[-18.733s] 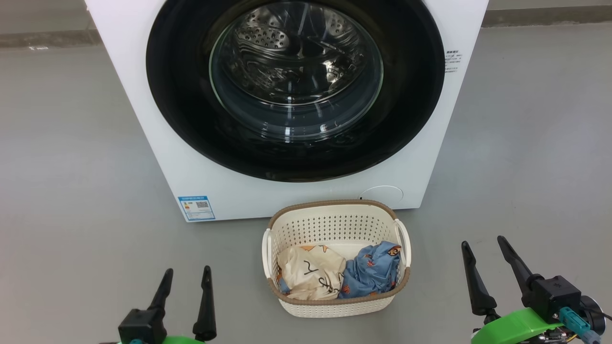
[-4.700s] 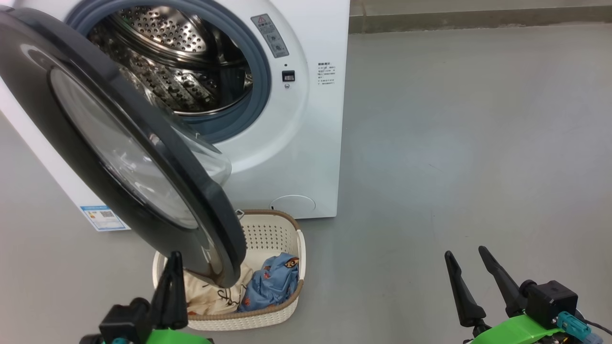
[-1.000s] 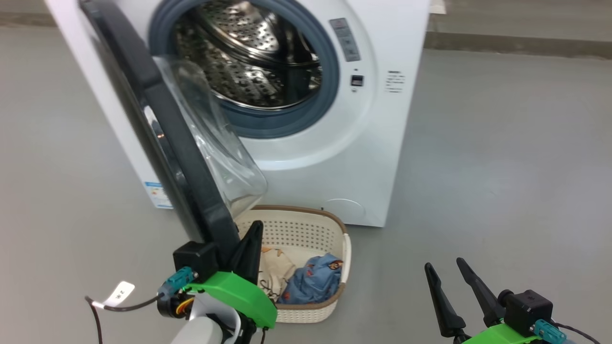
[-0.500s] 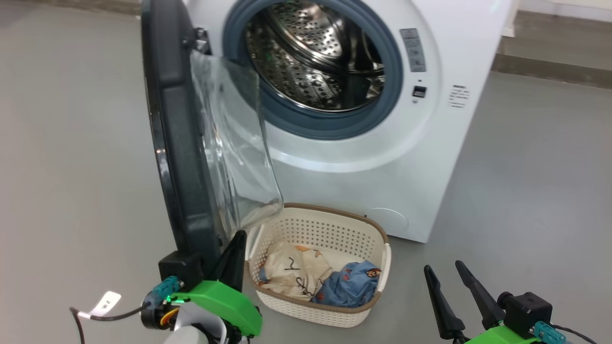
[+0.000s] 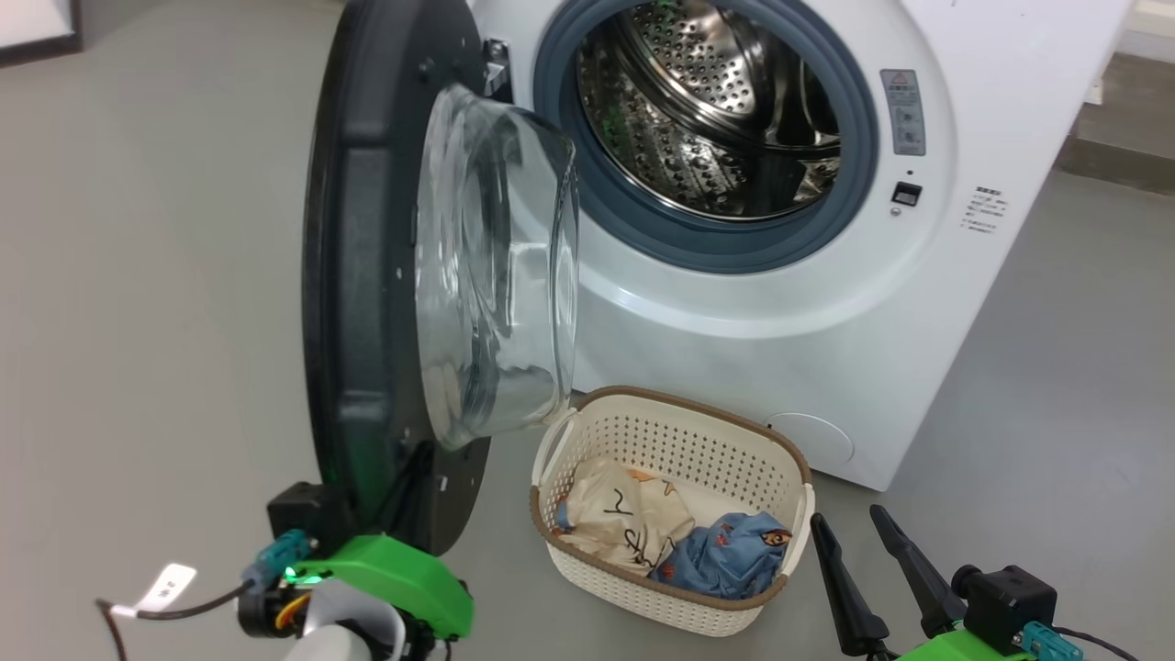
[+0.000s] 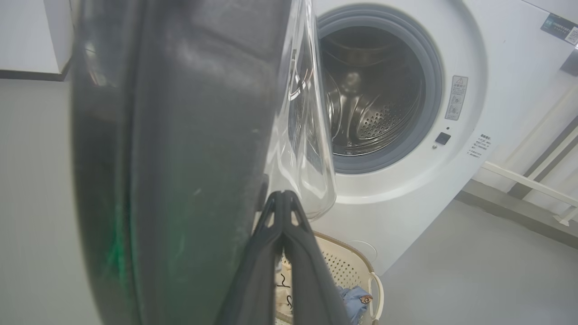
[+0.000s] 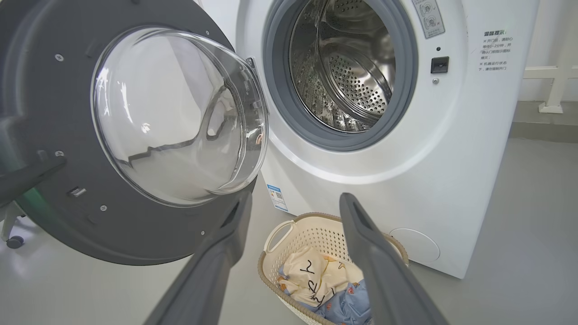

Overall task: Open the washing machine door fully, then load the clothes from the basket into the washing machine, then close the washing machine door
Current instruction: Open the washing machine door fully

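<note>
on grey floor (image 5: 138,275) stand washing machine (image 5: 753,312) and basket (image 5: 679,445).

The washing machine door (image 5: 367,275) stands swung out on the left, and its glass bowl (image 5: 496,266) bulges out toward the left side of the basket (image 5: 643,588). The round mouth of the washing machine (image 5: 826,303) is open, with free room in front and to the right. The basket is open on top, so the clothes (image 5: 633,523) can be reached from above. The left gripper (image 6: 283,196), fingers pressed together, sits close by the door's lower inner side.
</note>
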### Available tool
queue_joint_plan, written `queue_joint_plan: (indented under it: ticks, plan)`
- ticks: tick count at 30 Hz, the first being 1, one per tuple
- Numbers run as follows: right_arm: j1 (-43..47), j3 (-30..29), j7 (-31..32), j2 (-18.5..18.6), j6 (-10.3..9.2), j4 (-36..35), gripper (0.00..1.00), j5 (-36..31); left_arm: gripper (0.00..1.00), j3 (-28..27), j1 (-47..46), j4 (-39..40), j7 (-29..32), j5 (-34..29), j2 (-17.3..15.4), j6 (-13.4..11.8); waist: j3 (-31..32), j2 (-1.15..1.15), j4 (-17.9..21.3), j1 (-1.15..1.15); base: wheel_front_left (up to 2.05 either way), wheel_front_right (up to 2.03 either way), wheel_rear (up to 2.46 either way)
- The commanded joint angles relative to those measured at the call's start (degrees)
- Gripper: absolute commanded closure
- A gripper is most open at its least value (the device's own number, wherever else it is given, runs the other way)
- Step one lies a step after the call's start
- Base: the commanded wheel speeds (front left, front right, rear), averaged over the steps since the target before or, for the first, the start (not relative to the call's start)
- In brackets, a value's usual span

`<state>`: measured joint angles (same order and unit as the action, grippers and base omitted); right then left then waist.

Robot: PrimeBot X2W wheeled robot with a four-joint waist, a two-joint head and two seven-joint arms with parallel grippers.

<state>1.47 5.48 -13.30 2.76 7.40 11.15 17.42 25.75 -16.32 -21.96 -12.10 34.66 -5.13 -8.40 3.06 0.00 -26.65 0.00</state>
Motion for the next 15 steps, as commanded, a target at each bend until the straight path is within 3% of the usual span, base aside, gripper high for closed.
queue_joint_plan:
  ticks: [1, 15]
  plan:
    - [-1.11, 1.68, -0.69, 0.11, 0.09, -1.08, 0.0, 0.42, 1.0, -2.94, -0.95, 1.44, -0.63, 0.66, -2.03, -0.89, -0.25, 0.0, -0.65, 0.0, 0.0, 0.0, 0.0]
    - [-2.2, 1.62, 1.1, 0.11, 0.09, -3.13, 0.0, -1.99, 1.0, -10.33, -0.57, 3.51, -2.23, 3.4, -4.69, -2.71, -5.21, 0.0, -0.46, 0.0, 0.0, 0.0, 0.0]
